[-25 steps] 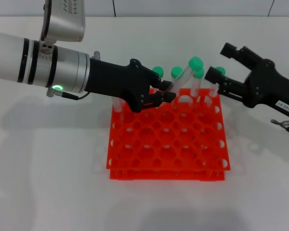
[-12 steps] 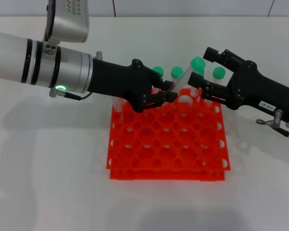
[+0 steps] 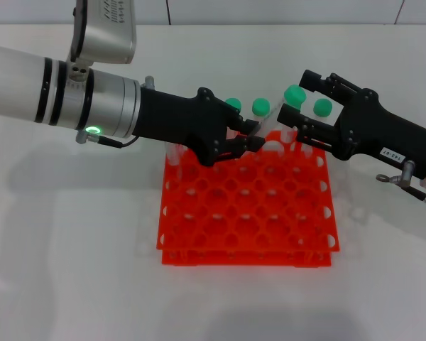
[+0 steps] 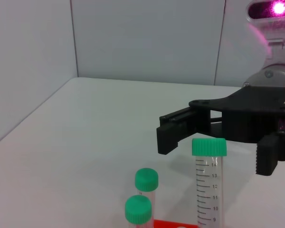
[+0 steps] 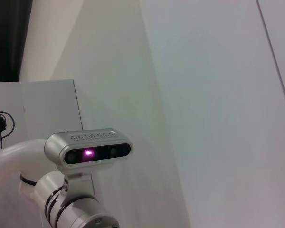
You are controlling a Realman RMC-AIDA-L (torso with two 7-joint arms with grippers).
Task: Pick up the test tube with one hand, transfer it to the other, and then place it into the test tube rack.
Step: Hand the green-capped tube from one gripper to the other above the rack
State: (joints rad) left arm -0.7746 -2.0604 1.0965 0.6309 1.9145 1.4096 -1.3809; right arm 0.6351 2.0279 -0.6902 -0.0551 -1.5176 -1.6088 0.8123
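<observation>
Handover over rack back edge.
Left tool pinches the test tube low on its body, tilted above the test tube rack; right tool spread, fingers either side of its green cap, contact unclear.

The rack is bright orange-red, and on it stand clear tubes with green caps; the tube held over it is clear with black printed graduations and a green cap. Left of the rack, the left gripper is black on a white and silver arm with black bands and a green glowing ring. Right of the rack, the right gripper is black with a small white label, and the table is white.
</observation>
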